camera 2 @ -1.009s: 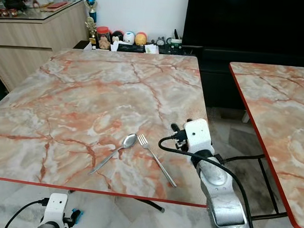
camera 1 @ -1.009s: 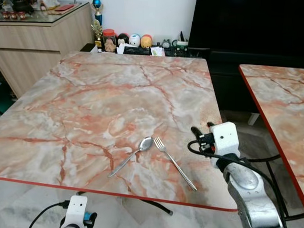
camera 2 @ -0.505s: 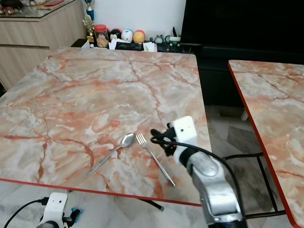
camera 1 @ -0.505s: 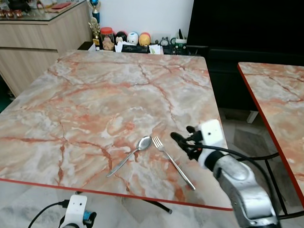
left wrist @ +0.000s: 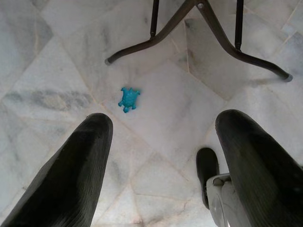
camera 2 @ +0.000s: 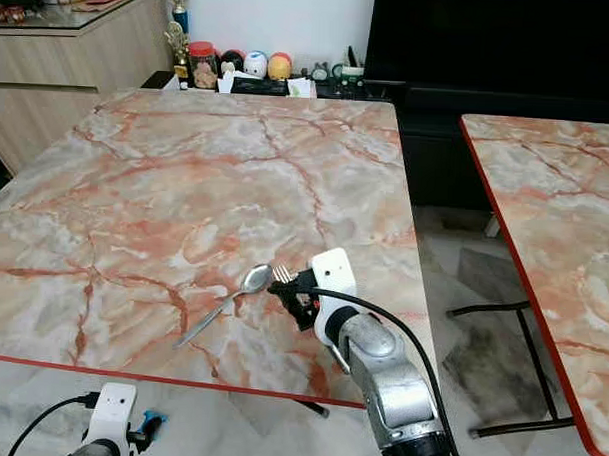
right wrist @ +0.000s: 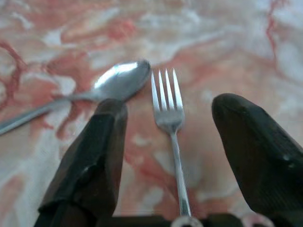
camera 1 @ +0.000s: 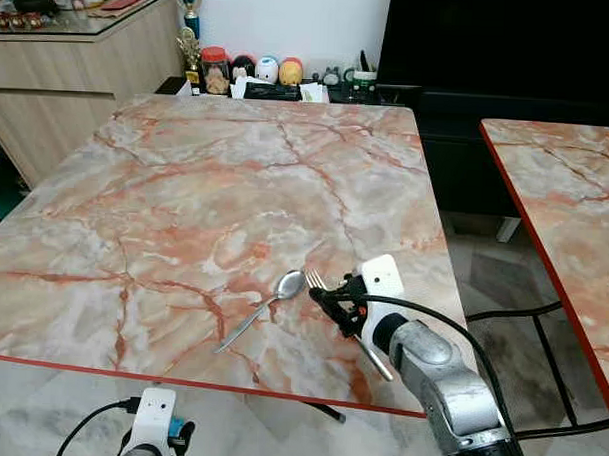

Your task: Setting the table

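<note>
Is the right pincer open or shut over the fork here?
Open. The right pincer has its two black fingers spread, one on each side of the fork, which lies flat on the table.

Tabletop: pink-and-grey marble-patterned table (camera 1: 185,204) with orange-red veins, red edge.
Cutlery: shiny silver metal spoon (camera 1: 262,311); shiny silver metal fork (right wrist: 169,124).
Fingers: black, on right gripper (right wrist: 168,156).
Floor: pale grey marble floor (left wrist: 57,56); small turquoise toy (left wrist: 128,98).

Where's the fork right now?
The fork lies on the marble table near its front edge, just right of the spoon, between the right end effector's open fingers.
</note>
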You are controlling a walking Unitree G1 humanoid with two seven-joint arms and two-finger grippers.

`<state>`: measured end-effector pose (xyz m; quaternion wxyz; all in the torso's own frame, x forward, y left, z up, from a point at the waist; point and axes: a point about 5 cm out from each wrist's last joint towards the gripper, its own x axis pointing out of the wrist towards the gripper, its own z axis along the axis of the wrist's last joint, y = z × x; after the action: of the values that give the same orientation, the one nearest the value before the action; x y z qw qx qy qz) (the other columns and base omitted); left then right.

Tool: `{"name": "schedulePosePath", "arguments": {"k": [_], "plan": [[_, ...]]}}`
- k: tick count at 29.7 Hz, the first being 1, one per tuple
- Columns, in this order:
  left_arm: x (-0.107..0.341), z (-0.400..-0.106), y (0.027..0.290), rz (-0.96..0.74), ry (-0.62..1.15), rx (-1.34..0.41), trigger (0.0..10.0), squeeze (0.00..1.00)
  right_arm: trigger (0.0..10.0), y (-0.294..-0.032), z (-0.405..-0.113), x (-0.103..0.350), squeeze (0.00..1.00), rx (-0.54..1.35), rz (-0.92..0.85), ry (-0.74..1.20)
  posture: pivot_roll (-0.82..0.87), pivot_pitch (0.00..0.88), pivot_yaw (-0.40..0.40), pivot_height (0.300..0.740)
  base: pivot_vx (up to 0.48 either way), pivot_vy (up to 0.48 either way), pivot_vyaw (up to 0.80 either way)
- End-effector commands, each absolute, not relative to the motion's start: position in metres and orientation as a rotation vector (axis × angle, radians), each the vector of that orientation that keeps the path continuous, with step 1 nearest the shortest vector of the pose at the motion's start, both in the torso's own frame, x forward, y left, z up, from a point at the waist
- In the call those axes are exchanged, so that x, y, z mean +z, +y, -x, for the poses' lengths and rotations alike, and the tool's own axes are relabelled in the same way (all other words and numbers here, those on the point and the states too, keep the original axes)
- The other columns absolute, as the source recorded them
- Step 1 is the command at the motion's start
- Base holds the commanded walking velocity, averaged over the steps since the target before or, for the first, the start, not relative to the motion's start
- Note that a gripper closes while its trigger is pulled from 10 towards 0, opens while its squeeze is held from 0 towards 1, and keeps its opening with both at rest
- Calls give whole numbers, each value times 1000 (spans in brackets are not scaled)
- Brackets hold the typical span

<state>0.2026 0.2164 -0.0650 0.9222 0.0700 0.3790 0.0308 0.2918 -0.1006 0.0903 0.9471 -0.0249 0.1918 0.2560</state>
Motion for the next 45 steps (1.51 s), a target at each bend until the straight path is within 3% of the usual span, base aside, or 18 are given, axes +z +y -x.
{"name": "schedulePosePath", "arguments": {"k": [1,5,6,7,45], "plan": [[-67,-199,219,-148,801,66,10000,0,10000,-99,-292,87,988,519,57,407,61,32,35,740,0,0,0],[-67,-199,219,-142,803,68,10000,0,10000,-100,-294,85,1000,491,47,428,62,32,35,740,0,0,0],[-67,-199,219,-141,804,66,10000,0,10000,-100,-294,84,890,488,42,433,62,32,37,740,0,0,0],[-67,-199,219,-141,804,65,10000,0,10000,-100,-294,83,0,487,41,436,62,30,38,740,0,0,0],[-68,-197,220,-141,815,65,10000,0,10000,-106,-292,80,0,496,146,460,61,36,35,740,0,0,0]]}}
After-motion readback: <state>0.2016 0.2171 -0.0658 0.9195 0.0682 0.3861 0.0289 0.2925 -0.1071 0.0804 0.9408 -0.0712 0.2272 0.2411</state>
